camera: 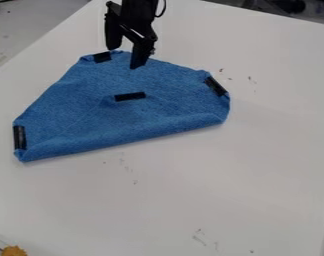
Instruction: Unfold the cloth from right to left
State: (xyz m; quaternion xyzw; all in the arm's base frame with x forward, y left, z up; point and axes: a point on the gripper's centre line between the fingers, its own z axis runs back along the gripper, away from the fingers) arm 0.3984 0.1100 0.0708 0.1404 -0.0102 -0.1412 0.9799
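while the black gripper [124, 58] hangs over the far side of the blue cloth [81, 110], its fingers stand spread apart with nothing pinched between them; whether the tips touch the fabric, i cannot tell. the cloth lies partly folded on the upper left part of the white table [225, 185], with a thick, rounded fold along its near edge. 4 black strips mark it: 1 at the far corner [102, 57] near the left finger in the view, 1 at the middle [130, 96], 1 at the right corner [215, 86] and 1 at the left corner [19, 137]. small dark specks dot the tabletop.
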